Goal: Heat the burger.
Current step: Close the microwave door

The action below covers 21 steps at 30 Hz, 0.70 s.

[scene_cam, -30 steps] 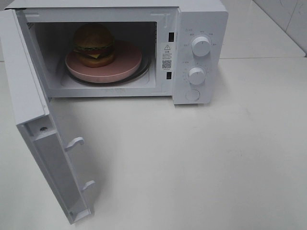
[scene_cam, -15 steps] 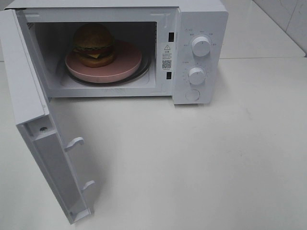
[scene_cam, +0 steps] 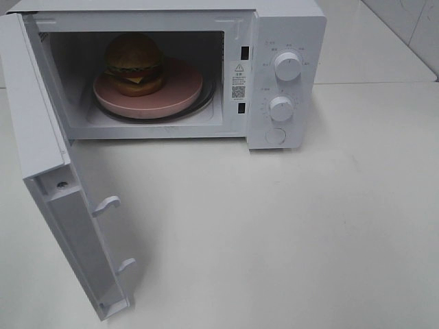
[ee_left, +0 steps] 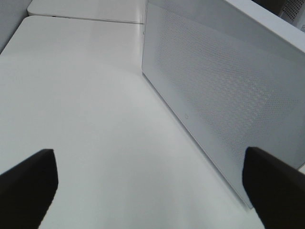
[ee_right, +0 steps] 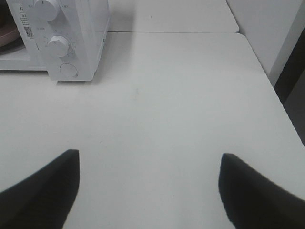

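The burger (scene_cam: 134,63) sits on a round pink plate (scene_cam: 180,89) inside the white microwave (scene_cam: 285,41), whose door (scene_cam: 41,157) stands swung wide open to the left. Neither arm shows in the exterior high view. My left gripper (ee_left: 152,191) is open and empty, its dark fingertips (ee_left: 28,183) above the table beside the outer face of the open door (ee_left: 214,95). My right gripper (ee_right: 147,191) is also open and empty over bare table, well to the right of the microwave's control panel (ee_right: 59,45).
Two white knobs (scene_cam: 287,66) and a round button (scene_cam: 275,136) sit on the microwave's right panel. The white table (scene_cam: 288,233) stretches in front and to the right. A tiled wall (scene_cam: 411,27) rises at the back right, and the table's right edge (ee_right: 267,76) shows.
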### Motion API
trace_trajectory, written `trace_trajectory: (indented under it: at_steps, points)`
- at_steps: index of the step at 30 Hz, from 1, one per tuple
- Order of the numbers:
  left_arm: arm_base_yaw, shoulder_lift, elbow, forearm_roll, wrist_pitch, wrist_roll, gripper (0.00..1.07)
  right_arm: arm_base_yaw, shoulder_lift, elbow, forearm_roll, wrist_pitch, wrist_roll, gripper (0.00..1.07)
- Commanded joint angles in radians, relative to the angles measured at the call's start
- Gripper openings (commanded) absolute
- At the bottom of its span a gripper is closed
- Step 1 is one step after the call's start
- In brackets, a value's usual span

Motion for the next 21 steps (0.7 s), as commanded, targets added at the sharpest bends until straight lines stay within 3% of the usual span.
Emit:
trace_trajectory:
  at_steps: [1,13,17,18,21]
  points:
    - [-0.002,-0.013,0.004,-0.002,-0.011,-0.002,0.98,-0.007,-0.025,0.003,0.000,-0.004,-0.006,0.76]
    - [-0.002,-0.004,-0.022,-0.001,-0.036,-0.010,0.98,-0.007,-0.025,0.003,0.000,-0.004,-0.006,0.76]
    - [-0.002,0.060,-0.044,0.009,-0.119,-0.009,0.87,-0.007,-0.025,0.003,0.000,-0.004,-0.006,0.76]
    - [-0.002,0.090,-0.044,0.010,-0.160,-0.009,0.75,-0.007,-0.025,0.003,0.000,-0.004,-0.006,0.76]
    - [-0.002,0.104,-0.044,0.010,-0.183,-0.009,0.69,-0.007,-0.025,0.003,0.000,-0.004,-0.006,0.76]
